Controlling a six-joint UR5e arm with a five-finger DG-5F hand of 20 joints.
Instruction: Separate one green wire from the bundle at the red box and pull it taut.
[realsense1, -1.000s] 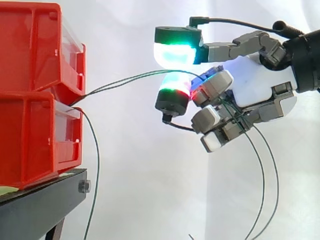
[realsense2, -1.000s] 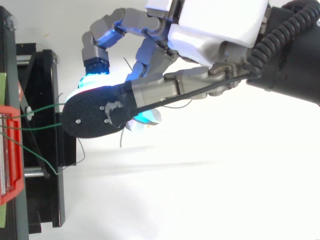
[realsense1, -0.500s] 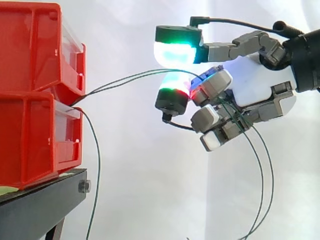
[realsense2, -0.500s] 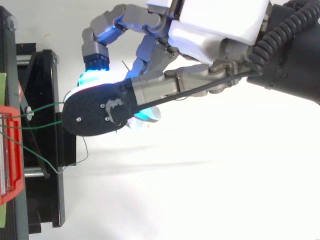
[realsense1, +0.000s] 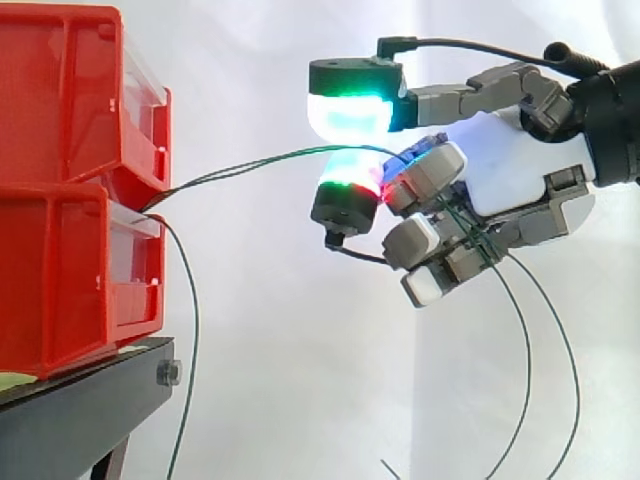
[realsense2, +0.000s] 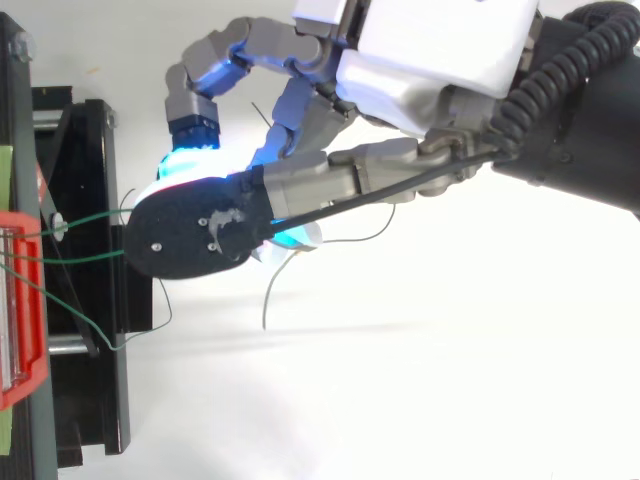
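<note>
The 2 green wires (realsense1: 250, 165) leave the slot between the upper red bin (realsense1: 70, 90) and the lower red bin (realsense1: 60, 280) and run side by side, nearly straight with a slight bow, rising toward the fingers. Their long axis points from the bins to the hand (realsense1: 500, 160), so the bins lie straight ahead of the fingertips and the wrist lies on the opposite end of that line. In the side view the pair passes through the gap between the upper glowing pad (realsense1: 350, 112) and the lower one (realsense1: 347, 185), lying just over the lower pad, then crosses the curled fingers nearer the palm and drops away as 2 loose tails below the hand. The fingers are curled in around both wires, not 1; how hard the pads press on them cannot be told. From above, the wires (realsense2: 90, 217) sit close together at the bin end and a little apart as they vanish under the dark back of the foremost fingertip. A 3rd wire (realsense1: 193, 340) hangs from the same slot, well short of the fingers, past the black stand (realsense1: 80, 410). Judged from this, tightening calls for a pull along the wires' axis, away from the bins, and the pair is not yet split.
</note>
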